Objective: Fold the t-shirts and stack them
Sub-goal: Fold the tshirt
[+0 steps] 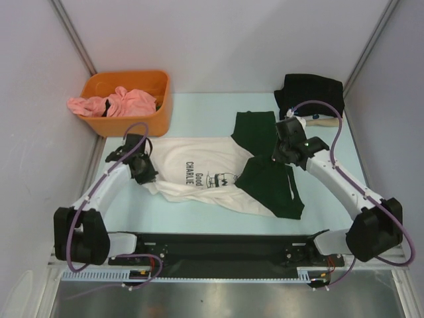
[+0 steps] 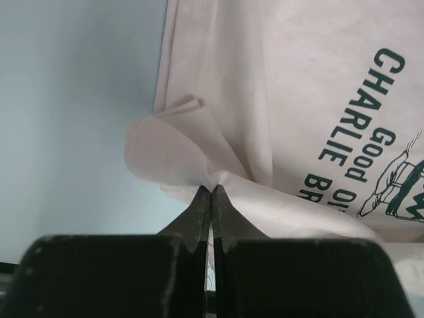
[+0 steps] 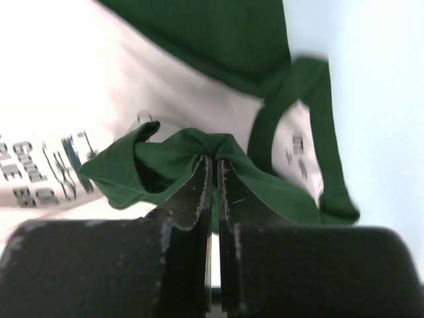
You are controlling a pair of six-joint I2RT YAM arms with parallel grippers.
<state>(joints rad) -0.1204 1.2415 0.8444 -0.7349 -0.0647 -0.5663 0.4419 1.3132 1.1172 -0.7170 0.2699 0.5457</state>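
Observation:
A cream t-shirt (image 1: 199,169) with dark green sleeves and a dark "Good CHARLIE" print lies spread across the middle of the table. My left gripper (image 1: 147,173) is shut on the cream hem at the shirt's left end; the left wrist view shows the cream cloth (image 2: 218,182) bunched at my fingertips. My right gripper (image 1: 281,156) is shut on a dark green sleeve (image 3: 179,156) near the collar (image 3: 318,132). A black t-shirt (image 1: 311,93) lies folded at the back right. Pink shirts (image 1: 119,103) fill the orange bin.
An orange bin (image 1: 136,119) stands at the back left. A folded beige shirt shows at the front from under the black shirt. Grey walls close both sides. A black rail (image 1: 212,248) runs along the near edge.

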